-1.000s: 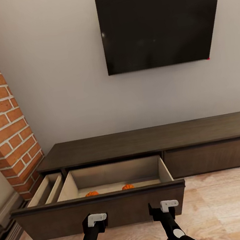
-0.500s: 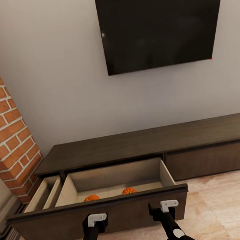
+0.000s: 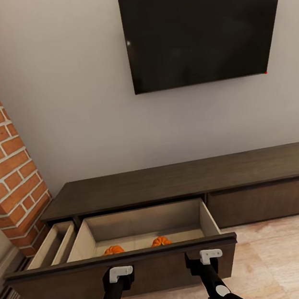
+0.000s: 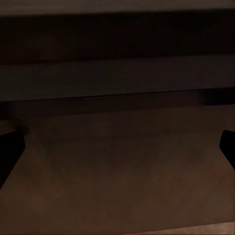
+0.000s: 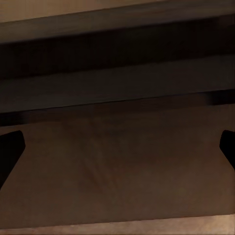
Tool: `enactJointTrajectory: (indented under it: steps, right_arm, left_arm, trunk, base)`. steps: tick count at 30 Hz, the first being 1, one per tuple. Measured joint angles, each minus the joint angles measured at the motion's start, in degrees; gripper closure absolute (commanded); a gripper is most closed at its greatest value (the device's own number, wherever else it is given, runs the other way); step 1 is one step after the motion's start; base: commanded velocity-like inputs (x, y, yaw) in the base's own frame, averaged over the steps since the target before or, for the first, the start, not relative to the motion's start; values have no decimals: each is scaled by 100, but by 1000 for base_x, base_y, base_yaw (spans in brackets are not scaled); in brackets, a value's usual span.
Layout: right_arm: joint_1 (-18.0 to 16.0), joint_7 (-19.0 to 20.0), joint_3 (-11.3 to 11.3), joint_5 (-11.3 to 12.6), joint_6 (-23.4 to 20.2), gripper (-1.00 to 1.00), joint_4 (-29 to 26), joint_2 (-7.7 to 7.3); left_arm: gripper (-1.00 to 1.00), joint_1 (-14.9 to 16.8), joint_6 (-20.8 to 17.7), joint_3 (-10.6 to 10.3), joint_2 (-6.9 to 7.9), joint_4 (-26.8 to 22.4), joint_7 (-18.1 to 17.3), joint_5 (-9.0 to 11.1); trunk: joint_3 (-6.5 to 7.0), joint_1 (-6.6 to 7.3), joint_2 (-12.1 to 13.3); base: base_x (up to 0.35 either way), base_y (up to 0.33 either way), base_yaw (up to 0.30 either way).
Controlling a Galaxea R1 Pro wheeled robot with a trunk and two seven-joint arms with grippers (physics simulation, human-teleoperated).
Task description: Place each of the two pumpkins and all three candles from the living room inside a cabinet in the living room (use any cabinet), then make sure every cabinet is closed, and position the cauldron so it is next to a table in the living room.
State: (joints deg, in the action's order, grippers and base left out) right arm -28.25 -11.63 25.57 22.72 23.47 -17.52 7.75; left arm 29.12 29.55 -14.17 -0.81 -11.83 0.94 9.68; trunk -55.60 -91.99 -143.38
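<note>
Head view: the cabinet (image 3: 188, 178) drawer (image 3: 124, 273) is seen pulled out, with both pumpkins (image 3: 113, 249) (image 3: 160, 240) lying inside, just beyond the left gripper (image 3: 120, 272) and right gripper (image 3: 210, 255); both are held at the dark front, judged ready to push it shut. No candles are seen.
Left wrist view: fingers (image 4: 10, 152) are spread wide, nothing is held, and the front lies directly ahead.
Right wrist view: fingers (image 5: 11, 147) are likewise spread and empty before the same panel.
</note>
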Motion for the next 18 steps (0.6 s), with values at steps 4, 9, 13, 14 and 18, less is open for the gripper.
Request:
enactJointTrajectory:
  steps: [4, 9, 13, 14, 18]
  right_arm:
    - [0, 0, 2, 0, 0, -100, 0, 0]
    - [0, 0, -1, 0, 0, -100, 0, 0]
    - [0, 0, -1, 0, 0, -100, 0, 0]
    - [0, 0, -1, 0, 0, -100, 0, 0]
    - [0, 0, -1, 0, 0, -100, 0, 0]
  left_arm:
    - [-100, -1, 1, 2, 0, 0, 0, -1]
    - [-100, -1, 2, 3, 0, 0, 0, 0]
    - [-100, 0, 4, 3, 0, 6, 0, 3]
    - [-100, 0, 4, 0, 0, 4, 2, 1]
    - [-100, -2, 4, -1, 0, 7, 7, 2]
  trunk:
    - [0, -1, 0]
    - [0, 0, 0]
    - [0, 1, 0]
    - [0, 0, 0]
    - [0, 1, 0]
  base:
    - [32, 0, 0]
    - [79, 0, 0]
    - [133, 0, 0]
    - [86, 0, 0]
    - [132, 0, 0]
